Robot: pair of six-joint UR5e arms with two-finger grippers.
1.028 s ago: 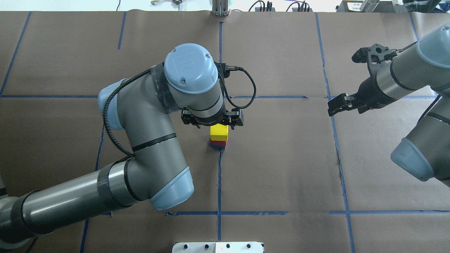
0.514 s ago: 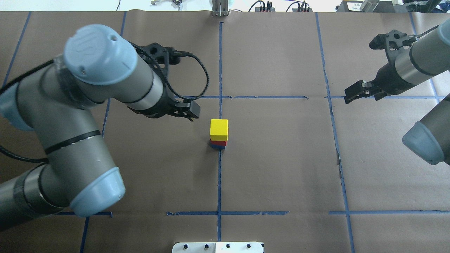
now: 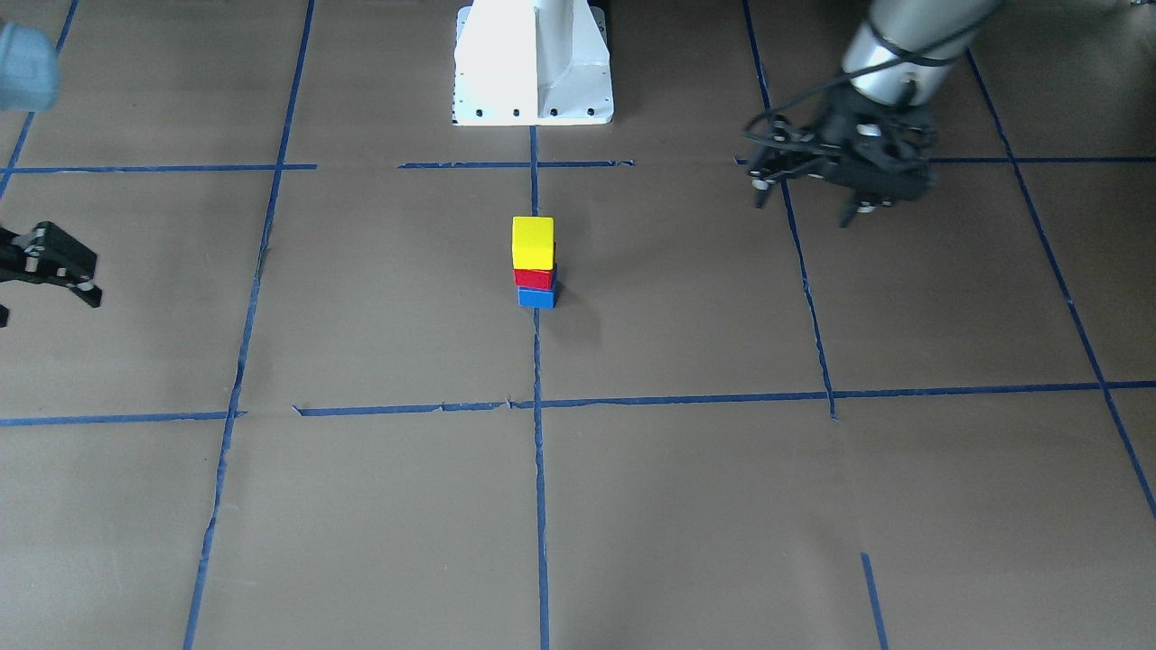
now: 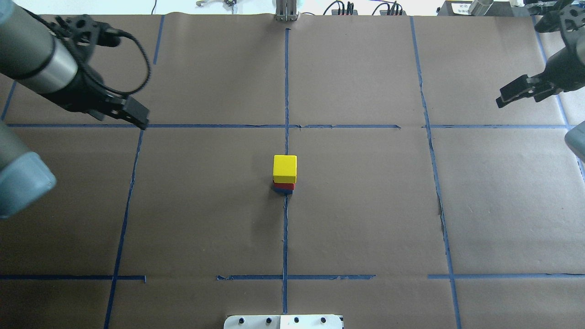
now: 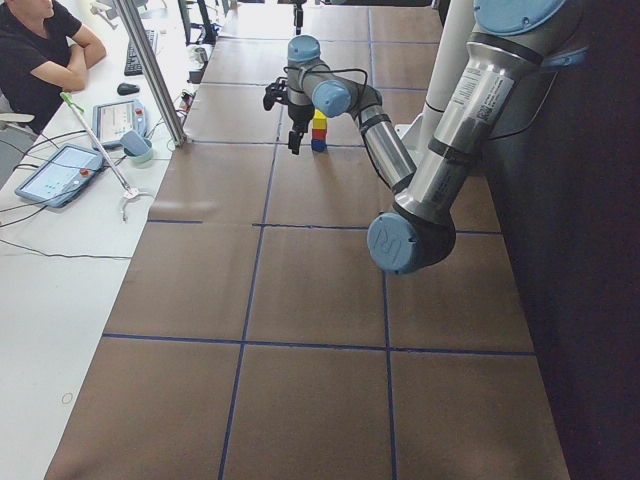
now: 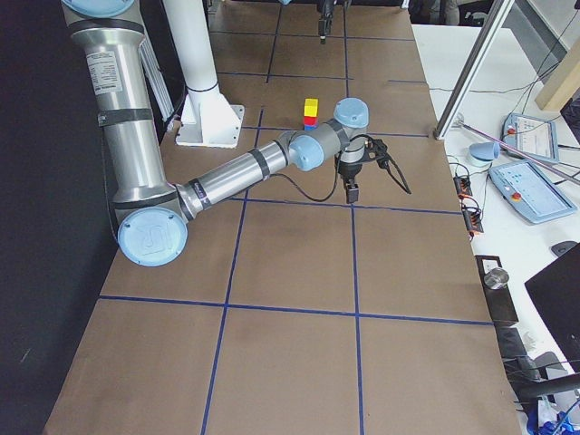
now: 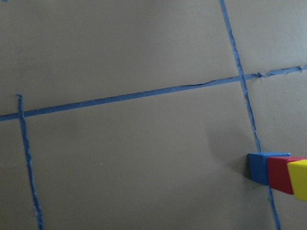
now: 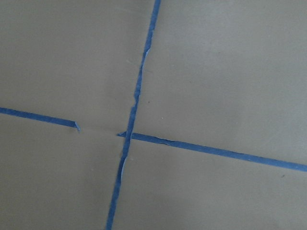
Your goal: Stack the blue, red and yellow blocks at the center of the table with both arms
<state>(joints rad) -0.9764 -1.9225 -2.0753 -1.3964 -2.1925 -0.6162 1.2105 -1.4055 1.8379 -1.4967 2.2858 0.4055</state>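
Note:
The three blocks stand as one stack at the centre of the table (image 4: 365, 205): the yellow block (image 4: 284, 168) on top, the red block (image 4: 284, 186) under it, the blue block (image 4: 283, 191) at the bottom. The front view shows the same order: yellow (image 3: 532, 242), red (image 3: 534, 277), blue (image 3: 536, 297). My left gripper (image 4: 132, 114) hovers far left of the stack, open and holding nothing. My right gripper (image 4: 512, 93) is far off at the right edge, open and holding nothing. In the left wrist view the stack lies at the lower right edge, led by the blue block (image 7: 259, 167).
The white pedestal base (image 3: 533, 63) stands at the robot's side of the table. A side bench with tablets and a seated person (image 5: 40, 50) runs along the far edge, and a metal post (image 5: 150, 70) rises there. Blue tape lines cross the brown surface.
The left arm has pulled away from above the stack, far to the left and back. The right arm has drawn further right. The stack has stayed put.

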